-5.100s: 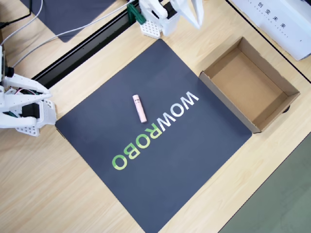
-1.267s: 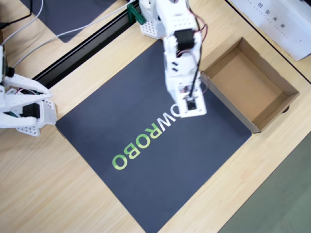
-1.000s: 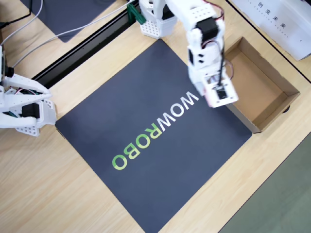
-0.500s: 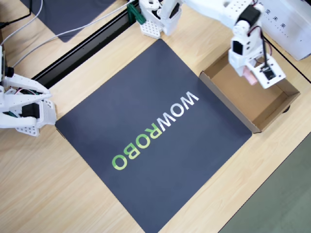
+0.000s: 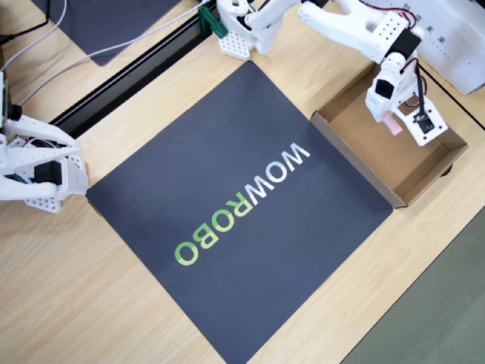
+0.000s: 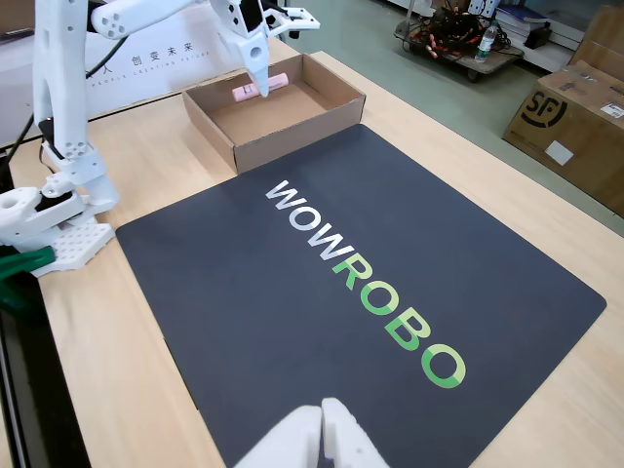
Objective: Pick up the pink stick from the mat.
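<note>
The white arm reached out over the open cardboard box that sat on the wooden desk, just beside one edge of the mat. Its pincer hung above the inside of the box with the pink stick clamped between the fingers, lying roughly level and clear of the box floor. In the overhead view the stick peeked out pink beneath the wrist. The mat carried nothing but its white and green WOWROBO lettering.
</note>
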Available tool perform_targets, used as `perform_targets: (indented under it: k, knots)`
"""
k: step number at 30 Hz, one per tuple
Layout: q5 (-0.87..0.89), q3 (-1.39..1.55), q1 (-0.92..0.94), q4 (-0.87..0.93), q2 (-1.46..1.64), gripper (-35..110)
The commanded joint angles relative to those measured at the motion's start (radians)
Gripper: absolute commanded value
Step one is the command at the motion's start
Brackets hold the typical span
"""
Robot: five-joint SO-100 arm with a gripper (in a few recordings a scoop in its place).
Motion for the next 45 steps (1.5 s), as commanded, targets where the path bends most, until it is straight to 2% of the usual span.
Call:
perform_targets:
  k: [1, 7, 12, 17, 20, 22, 34, 45]
  knots:
    - [-0.006, -0.037, -0.018, 0.008, 0.012, 4]
    - [-0.006, -0.037, -0.012, 0.008, 0.012, 43]
    - [-0.006, -0.037, -0.008, 0.008, 0.009, 46]
    - [-0.006, -0.037, -0.005, 0.009, 0.02, 43]
    - [-0.005, -0.037, -0.003, 0.014, 0.025, 20]
    - [0.006, -0.035, -0.003, 0.014, 0.034, 0]
    - [0.006, 0.077, 0.021, 0.014, 0.232, 0]
    - [0.017, 0.557, 0.015, -0.086, 0.738, 0]
